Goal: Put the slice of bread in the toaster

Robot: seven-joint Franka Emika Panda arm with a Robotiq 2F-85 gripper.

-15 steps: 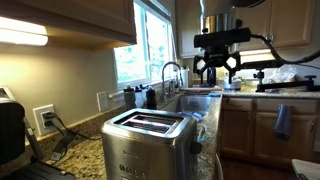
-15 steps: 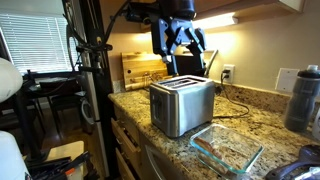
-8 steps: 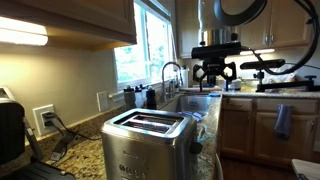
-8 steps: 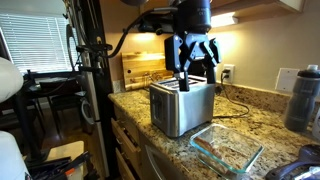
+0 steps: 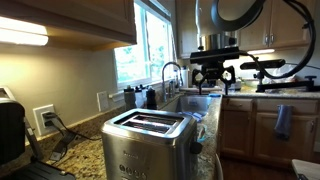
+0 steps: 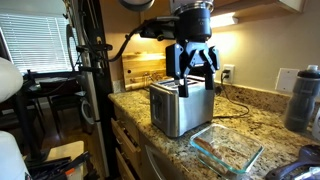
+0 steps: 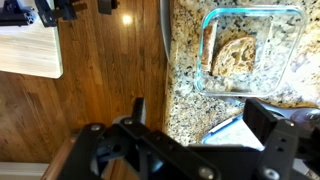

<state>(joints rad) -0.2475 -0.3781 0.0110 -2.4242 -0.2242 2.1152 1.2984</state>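
The slice of bread (image 7: 236,54) is a tan-brown piece lying inside a clear glass dish (image 7: 290,40) on the granite counter, seen from above in the wrist view. The brushed steel toaster (image 5: 148,142) (image 6: 182,106) stands upright on the counter, its two top slots empty. My gripper (image 6: 196,68) (image 5: 213,71) hangs open in the air above and just behind the toaster, with nothing between its fingers. In the wrist view the gripper (image 7: 205,118) is over the counter edge, short of the dish.
The glass dish (image 6: 228,149) sits near the counter's front edge beside the toaster. A dark bottle (image 6: 303,98) stands at the far end. A black appliance (image 5: 10,130), a sink faucet (image 5: 172,74) and a wooden board (image 6: 140,67) are nearby. Wooden floor (image 7: 110,60) lies beyond the edge.
The open gripper has travelled slightly toward the dish and dropped lower. Toaster, dish and bread have not moved.
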